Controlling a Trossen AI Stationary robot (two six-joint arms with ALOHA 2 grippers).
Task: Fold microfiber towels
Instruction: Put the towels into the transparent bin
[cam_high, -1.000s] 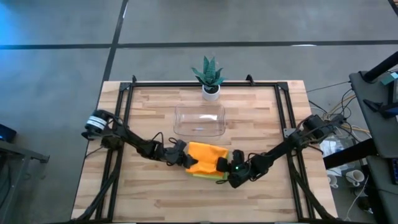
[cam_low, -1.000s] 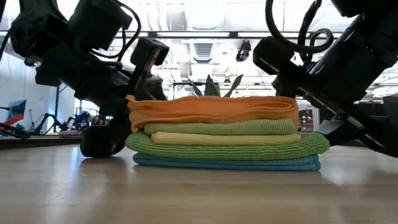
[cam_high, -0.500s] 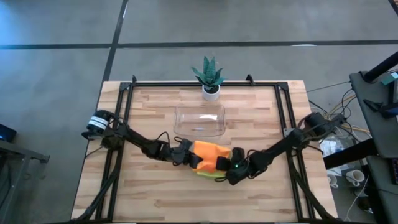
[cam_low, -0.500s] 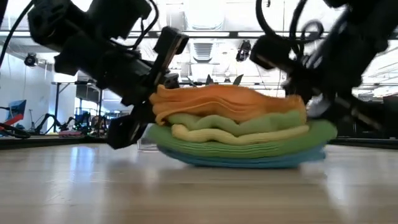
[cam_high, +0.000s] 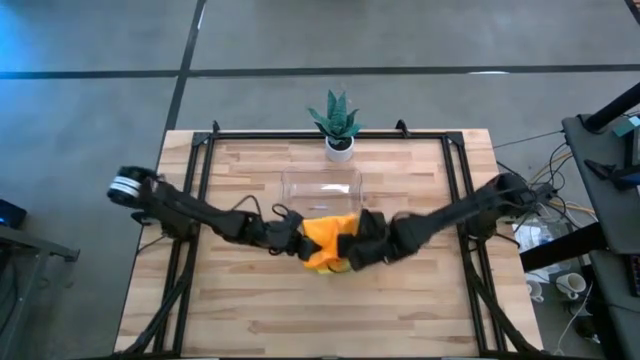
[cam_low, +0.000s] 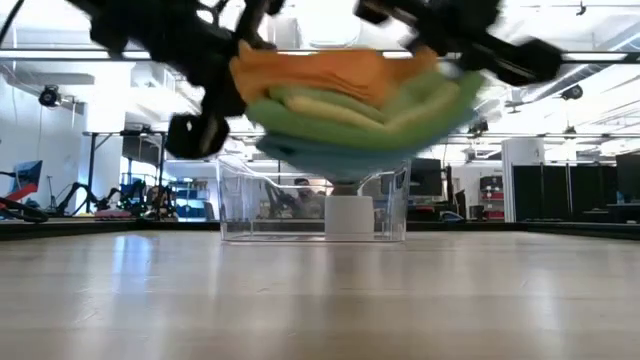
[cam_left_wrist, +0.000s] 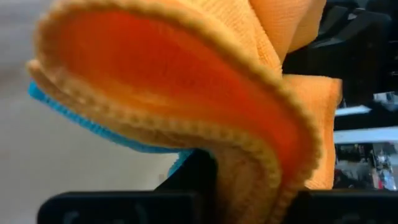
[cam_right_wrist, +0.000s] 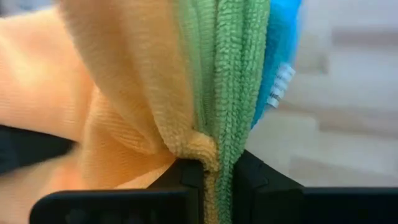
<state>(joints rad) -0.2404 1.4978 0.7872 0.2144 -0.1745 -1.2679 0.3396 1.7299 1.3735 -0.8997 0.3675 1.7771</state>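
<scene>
Hanging clear of the table, microfiber towels (cam_low: 350, 110) stacked, left gripper (cam_high: 292, 232) and right gripper (cam_high: 352, 248) clamped on opposite ends.

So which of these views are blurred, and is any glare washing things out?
Low view: the lifted towel stack and both arms are motion-smeared, with bright ceiling light behind them. Left wrist view: orange towel soft, too close. High view: moving arms blurred, no glare.

A light butcher-block wooden table (cam_high: 250, 320) with a black metal frame (cam_high: 203, 165) running along its edges carries everything. A clear plastic tray (cam_high: 320, 187) sits directly on it, just toward twelve o'clock from the centre. A small potted plant (cam_high: 337, 128) in a white pot stands beyond the tray at the twelve o'clock edge.
</scene>
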